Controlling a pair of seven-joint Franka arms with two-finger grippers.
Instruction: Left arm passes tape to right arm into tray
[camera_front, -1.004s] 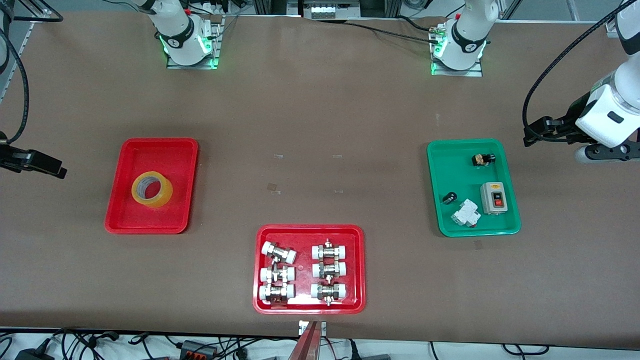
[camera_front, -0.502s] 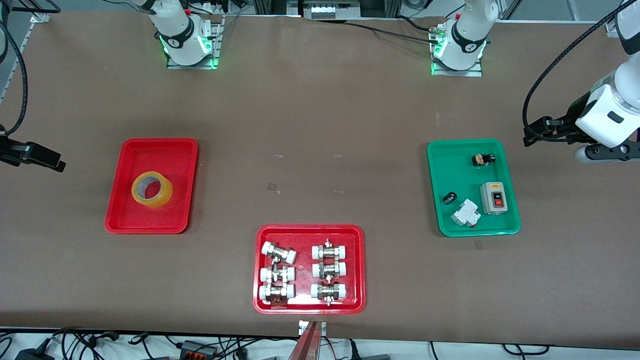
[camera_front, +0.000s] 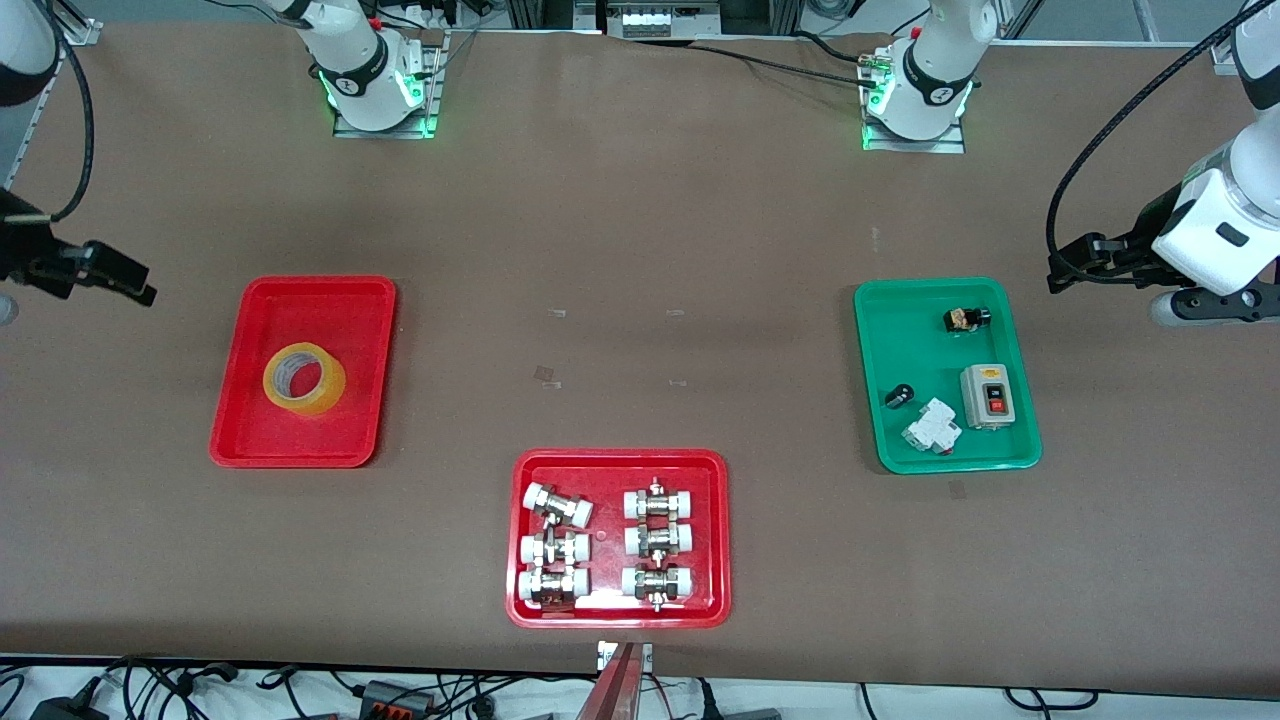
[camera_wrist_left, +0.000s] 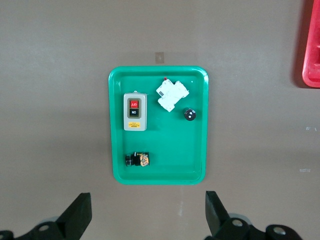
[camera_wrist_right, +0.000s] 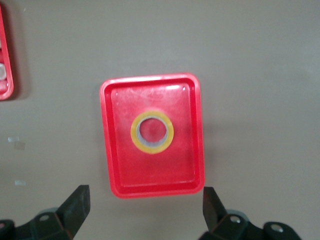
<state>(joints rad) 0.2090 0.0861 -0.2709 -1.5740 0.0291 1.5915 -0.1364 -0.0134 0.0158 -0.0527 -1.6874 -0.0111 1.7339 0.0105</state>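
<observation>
The yellow tape (camera_front: 304, 379) lies flat in the plain red tray (camera_front: 262, 440) toward the right arm's end of the table. In the right wrist view the tape (camera_wrist_right: 136, 131) sits in the middle of the tray (camera_wrist_right: 120, 170). My right gripper (camera_wrist_right: 145, 202) is open and empty, up in the air over bare table beside that tray; the black gripper and a white part of the arm show in the front view. My left gripper (camera_front: 1210, 305) waits, open and empty (camera_wrist_left: 148, 210), over bare table beside the green tray (camera_wrist_left: 116, 150).
The green tray (camera_front: 1020, 330) holds a grey switch box (camera_front: 988, 395), a white breaker (camera_front: 932, 428) and small black parts. A red tray with white-capped metal fittings (camera_front: 618, 610) sits near the front edge of the table.
The right arm's wrist has moved toward the robots' bases, staying beside the red tray. The tape and the left arm have not moved.
</observation>
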